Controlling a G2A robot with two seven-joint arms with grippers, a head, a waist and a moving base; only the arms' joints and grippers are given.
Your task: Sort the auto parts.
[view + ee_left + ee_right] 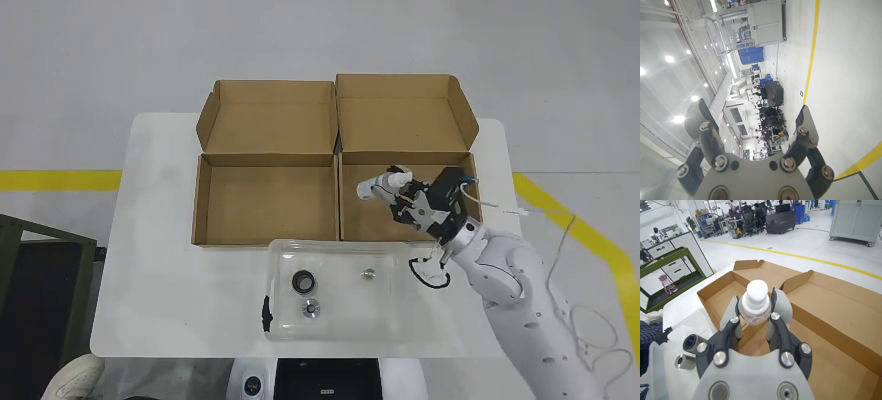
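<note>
Two jaws of the right gripper (755, 303) are squeezing the probably light, slick part (756, 290) at its clear waist above the right box (372, 224), while jaws of the left gripper (753, 105) are gaping empty.

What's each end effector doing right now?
Left end effector: open, empty.
Right end effector: closed on the white plastic part, above the right cardboard box.

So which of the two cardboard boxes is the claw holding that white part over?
The box on the robot's right: the right gripper holds the white part above it, away from the left box.
</note>
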